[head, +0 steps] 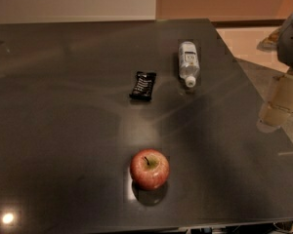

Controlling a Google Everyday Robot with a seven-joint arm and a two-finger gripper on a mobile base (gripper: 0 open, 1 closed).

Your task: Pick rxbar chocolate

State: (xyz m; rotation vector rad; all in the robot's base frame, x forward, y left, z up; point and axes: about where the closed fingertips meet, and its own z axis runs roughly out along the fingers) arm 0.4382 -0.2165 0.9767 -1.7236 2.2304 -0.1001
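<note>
Dark and glossy, the surface [63,130] fills nearly the whole view, with a pale wall [73,1] behind. My end effector [278,104] hangs at the far right, by the surface's rim and well apart from everything. It is wide open. Nearest the front sits 1 red apple [150,168], and further back a white plastic bottle [188,62] lies on its side. Left of that bottle lies the rxbar chocolate [143,86]. I judge I should travel left, descend from above and close across its short width, clear of the bottle. It is flat, narrow and black-wrapped, with rows of white lettering.
</note>
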